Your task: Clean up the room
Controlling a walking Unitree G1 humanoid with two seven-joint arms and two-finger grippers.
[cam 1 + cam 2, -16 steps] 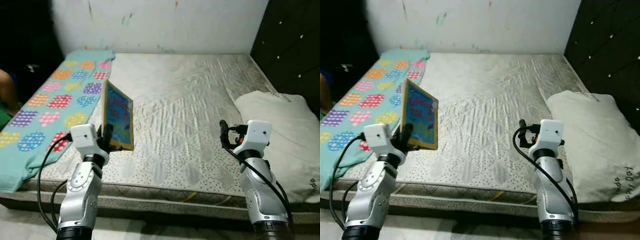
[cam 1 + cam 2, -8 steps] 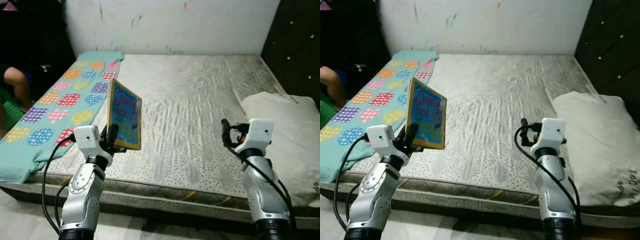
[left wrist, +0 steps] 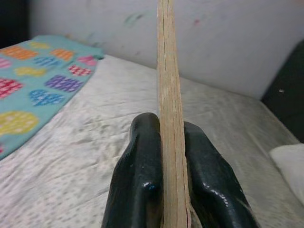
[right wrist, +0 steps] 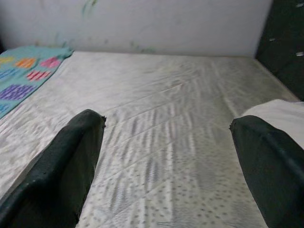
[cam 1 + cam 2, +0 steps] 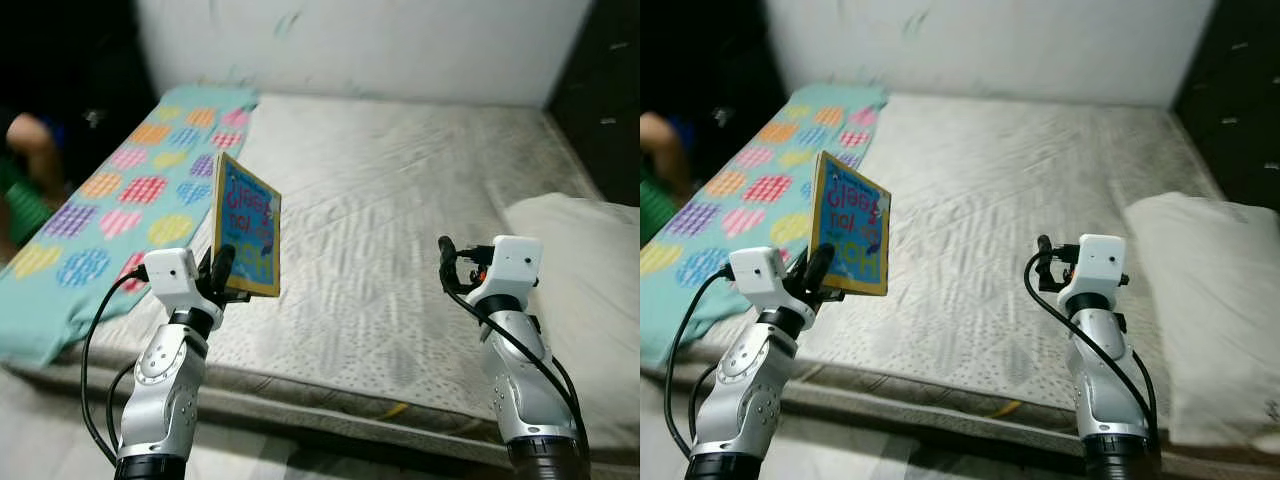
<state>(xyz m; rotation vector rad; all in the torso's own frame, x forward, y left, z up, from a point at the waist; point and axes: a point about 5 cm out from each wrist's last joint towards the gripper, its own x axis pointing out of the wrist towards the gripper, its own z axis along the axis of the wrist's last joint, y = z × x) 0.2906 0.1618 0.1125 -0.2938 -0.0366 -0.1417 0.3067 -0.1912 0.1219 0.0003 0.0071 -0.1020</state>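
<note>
My left gripper [image 5: 224, 272] is shut on the lower edge of a thin picture book [image 5: 246, 226] with a blue cover and a yellow border. It holds the book upright above the bed's front left part. The left wrist view looks along the book's edge [image 3: 166, 95], which is pinched between the two black fingers [image 3: 142, 175]. My right gripper [image 5: 447, 262] is open and holds nothing, raised over the front right of the mattress [image 5: 400, 200]. Its fingers [image 4: 61, 166] stand wide apart in the right wrist view.
A teal blanket [image 5: 120, 200] with coloured hearts lies along the bed's left side. At the right lies a white pillow [image 5: 590, 270]. A person [image 5: 20, 170] sits at the far left. A white wall stands behind the bed, a dark headboard on the right.
The camera has shifted, so the bed sits differently in the picture. The book stays in my left gripper, and both arms hold about the same pose.
</note>
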